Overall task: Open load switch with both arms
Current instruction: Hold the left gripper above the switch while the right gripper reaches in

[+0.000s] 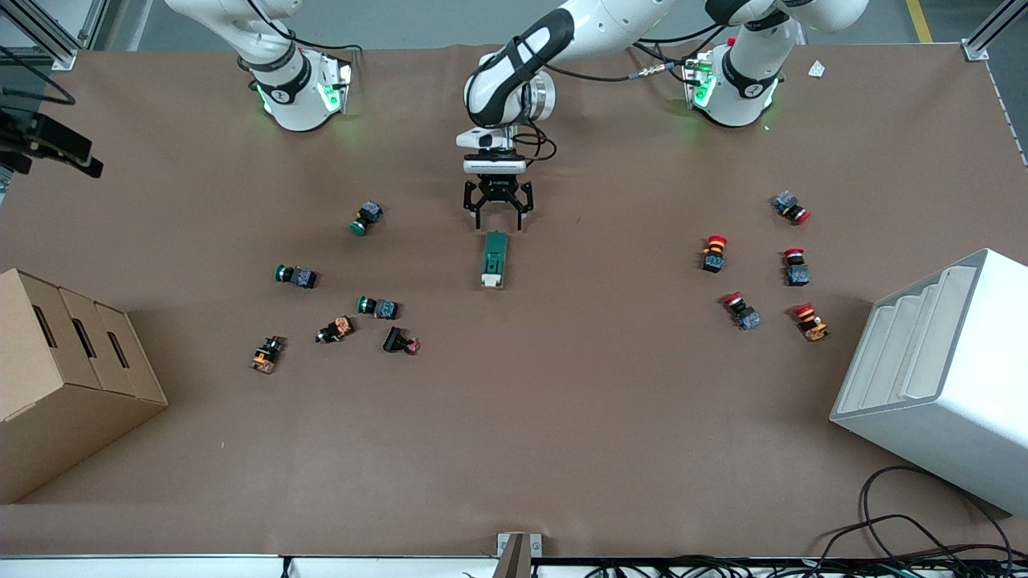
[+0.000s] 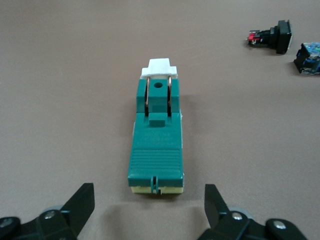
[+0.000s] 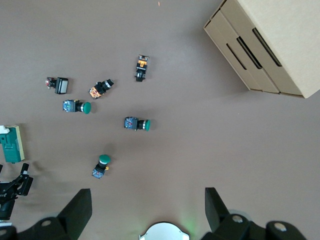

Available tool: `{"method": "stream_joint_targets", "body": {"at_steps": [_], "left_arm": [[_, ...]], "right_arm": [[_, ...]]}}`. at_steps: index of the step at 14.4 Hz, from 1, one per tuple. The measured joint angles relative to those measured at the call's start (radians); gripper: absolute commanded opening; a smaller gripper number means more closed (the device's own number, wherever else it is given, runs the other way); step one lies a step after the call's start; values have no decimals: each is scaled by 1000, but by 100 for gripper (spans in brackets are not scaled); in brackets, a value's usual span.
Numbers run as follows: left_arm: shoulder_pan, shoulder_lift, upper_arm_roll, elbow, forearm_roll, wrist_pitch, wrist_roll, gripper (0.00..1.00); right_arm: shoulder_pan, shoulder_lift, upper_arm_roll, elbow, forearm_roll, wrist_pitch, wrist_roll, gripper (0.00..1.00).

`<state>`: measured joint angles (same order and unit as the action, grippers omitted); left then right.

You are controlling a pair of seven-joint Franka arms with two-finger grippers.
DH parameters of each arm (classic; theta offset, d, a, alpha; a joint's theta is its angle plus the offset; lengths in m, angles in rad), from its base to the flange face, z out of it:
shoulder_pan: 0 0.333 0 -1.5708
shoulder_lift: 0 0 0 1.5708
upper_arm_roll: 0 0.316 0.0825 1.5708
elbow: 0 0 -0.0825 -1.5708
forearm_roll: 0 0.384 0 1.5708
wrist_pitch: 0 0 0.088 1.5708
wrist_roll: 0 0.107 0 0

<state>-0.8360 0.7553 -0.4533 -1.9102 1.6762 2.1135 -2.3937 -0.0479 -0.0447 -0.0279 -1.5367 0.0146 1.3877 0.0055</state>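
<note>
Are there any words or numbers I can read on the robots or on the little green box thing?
None can be read.
Left pincer, open just above the load switch: a faint white brand mark, too small to read.
Both arms' bases: a small round logo, no legible letters.
Load switch: no print visible in the left wrist view.
Right pincer: open, high over the table, no text.

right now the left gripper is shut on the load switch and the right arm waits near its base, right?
Not quite. The left gripper is open and holds nothing; it hangs low over the table by the end of the load switch farther from the front camera, as the left wrist view shows. The right gripper, also open, is not waiting but moving, high over the table.
</note>
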Motion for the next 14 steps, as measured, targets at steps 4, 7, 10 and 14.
{"method": "stream_joint_targets", "body": {"at_steps": [4,7,10,14], "left_arm": [[1,1,1,0,45,-2,-2,98],[3,5,4,-3,78,-4,-2,98],[3,13,23,-4,106,-5,-12,98],[1,36,28,-5,150,-29,-69,99]], "right_arm": [[-1,84,-4,-2,-2,20,0,100],[-4,126,-6,-2,-2,24,9,100],[11,136,5,-2,6,26,169,100],[138,174,13,-3,14,71,493,100]]}}
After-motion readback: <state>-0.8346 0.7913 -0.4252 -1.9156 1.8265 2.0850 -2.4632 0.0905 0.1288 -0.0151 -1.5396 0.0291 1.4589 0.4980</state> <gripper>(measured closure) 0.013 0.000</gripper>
